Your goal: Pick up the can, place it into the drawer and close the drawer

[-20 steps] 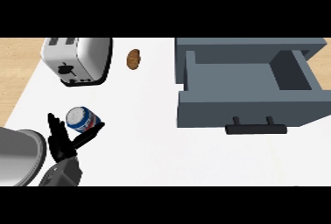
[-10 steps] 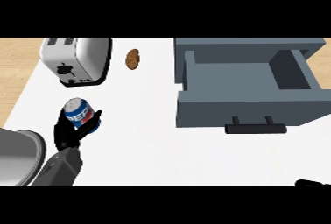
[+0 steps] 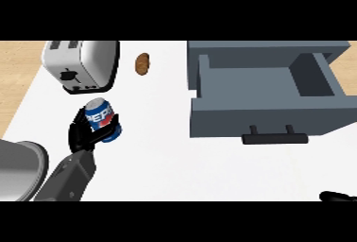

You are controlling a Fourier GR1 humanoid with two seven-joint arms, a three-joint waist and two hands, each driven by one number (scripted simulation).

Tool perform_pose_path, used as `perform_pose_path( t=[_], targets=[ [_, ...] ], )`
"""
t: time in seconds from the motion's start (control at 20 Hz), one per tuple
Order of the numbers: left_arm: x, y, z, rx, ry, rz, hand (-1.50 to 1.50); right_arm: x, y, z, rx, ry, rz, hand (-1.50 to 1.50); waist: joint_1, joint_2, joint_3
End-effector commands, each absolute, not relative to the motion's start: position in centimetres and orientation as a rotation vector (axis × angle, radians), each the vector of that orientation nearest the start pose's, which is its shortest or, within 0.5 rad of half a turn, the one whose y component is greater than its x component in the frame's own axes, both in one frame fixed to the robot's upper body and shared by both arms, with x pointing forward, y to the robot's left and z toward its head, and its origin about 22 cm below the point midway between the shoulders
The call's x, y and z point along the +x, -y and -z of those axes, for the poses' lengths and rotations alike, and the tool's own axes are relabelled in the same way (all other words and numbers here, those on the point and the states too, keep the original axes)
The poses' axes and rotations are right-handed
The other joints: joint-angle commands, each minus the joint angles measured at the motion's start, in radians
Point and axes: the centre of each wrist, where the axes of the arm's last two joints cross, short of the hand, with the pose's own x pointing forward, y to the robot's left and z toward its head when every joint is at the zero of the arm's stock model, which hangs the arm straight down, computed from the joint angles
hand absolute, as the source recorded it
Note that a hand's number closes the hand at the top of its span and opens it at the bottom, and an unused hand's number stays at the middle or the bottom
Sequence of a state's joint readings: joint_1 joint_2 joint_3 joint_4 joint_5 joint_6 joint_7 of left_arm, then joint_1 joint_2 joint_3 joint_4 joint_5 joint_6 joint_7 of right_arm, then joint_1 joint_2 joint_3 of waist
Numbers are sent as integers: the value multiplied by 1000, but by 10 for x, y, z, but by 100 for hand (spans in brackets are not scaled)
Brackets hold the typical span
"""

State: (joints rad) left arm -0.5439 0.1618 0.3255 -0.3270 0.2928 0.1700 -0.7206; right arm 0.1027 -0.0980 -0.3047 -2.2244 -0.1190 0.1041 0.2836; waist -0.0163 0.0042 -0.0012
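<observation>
At left of centre, the left hand [image 3: 82, 134] has its fingers wrapped around the Pepsi can [image 3: 102, 120], tilted above the bench [image 3: 167, 156]. The can is likely light, rigid and smooth-walled; mid-body is the sensible hold. The open drawer [image 3: 268, 97] sits upper right.

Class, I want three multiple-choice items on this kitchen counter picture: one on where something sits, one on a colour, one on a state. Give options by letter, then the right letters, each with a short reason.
1. Where is the toaster?
A. far left of the counter
B. inside the drawer
C. beside the drawer handle

2. What colour is the can mainly?
A. green
B. blue
C. yellow

3. What state is the drawer in?
A. shut
B. open and holding nothing
C. open with the can inside

Answers: 1 A, it stands at the upper left; 2 B, blue with a red and white logo, held in the left hand; 3 B, its bare grey floor shows.
</observation>
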Motion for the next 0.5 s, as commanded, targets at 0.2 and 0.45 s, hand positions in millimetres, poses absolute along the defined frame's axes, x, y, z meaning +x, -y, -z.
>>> perform_pose_path(
  t=[0.2,0.45],
  targets=[
    [333,-221,107,-30,1590,-118,150,169,299,-141,-242,1875,46,-150,-9,3,0],
    [346,-229,92,-80,1639,-139,150,158,297,-145,-260,1865,33,-150,-1,-1,0]
  ],
)
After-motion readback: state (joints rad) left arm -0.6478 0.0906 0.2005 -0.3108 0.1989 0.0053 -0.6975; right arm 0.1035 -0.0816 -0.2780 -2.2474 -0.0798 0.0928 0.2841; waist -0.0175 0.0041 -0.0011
